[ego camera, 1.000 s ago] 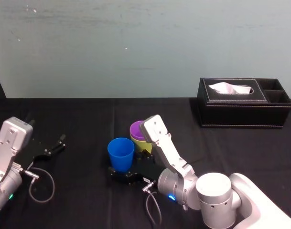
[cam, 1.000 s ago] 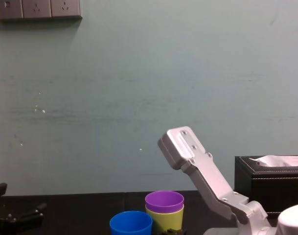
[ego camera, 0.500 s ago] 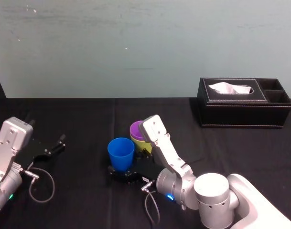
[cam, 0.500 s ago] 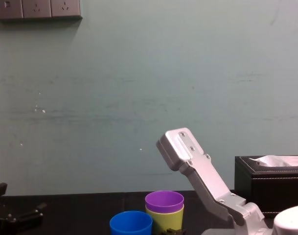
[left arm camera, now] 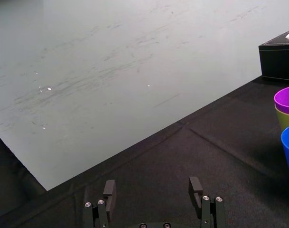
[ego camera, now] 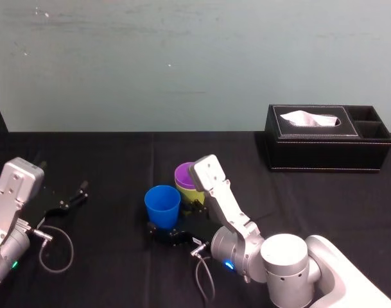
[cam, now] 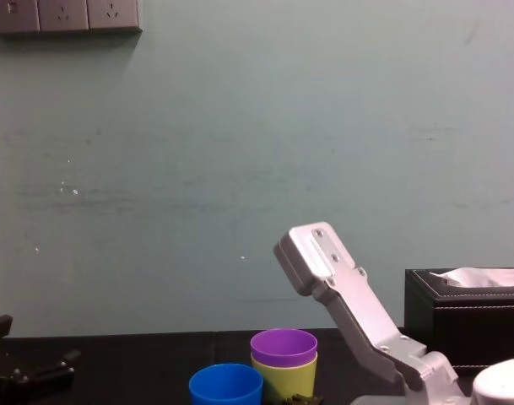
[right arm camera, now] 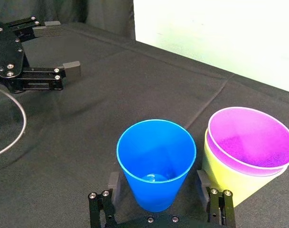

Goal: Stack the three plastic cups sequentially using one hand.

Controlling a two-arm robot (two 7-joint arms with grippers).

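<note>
Two right gripper (right arm camera: 156, 182) fingers (right arm camera: 114, 181) apart astride blue cup (right arm camera: 156, 159); left gripper (left arm camera: 152, 186) splayed, idle.

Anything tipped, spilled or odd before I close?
Nothing stands out. Blue cup stands upright inside the open right claw; purple cup sits nested in the yellow-green cup beside it. Left claw rests open, far left.

the blue cup (right arm camera: 156, 164), purple cup (right arm camera: 251, 142) and yellow-green cup (right arm camera: 227, 180) are smooth plastic with a soft sheen. the worktop (right arm camera: 135, 85) wears matt black cloth, faintly creased. the tissue box (ego camera: 323, 154) looks like black leather with pale stitching, soft white paper (ego camera: 309, 119) in its slot. the shell of the right arm (ego camera: 221, 199) is matt pale grey, the right claw (right arm camera: 157, 183) matt black.
</note>
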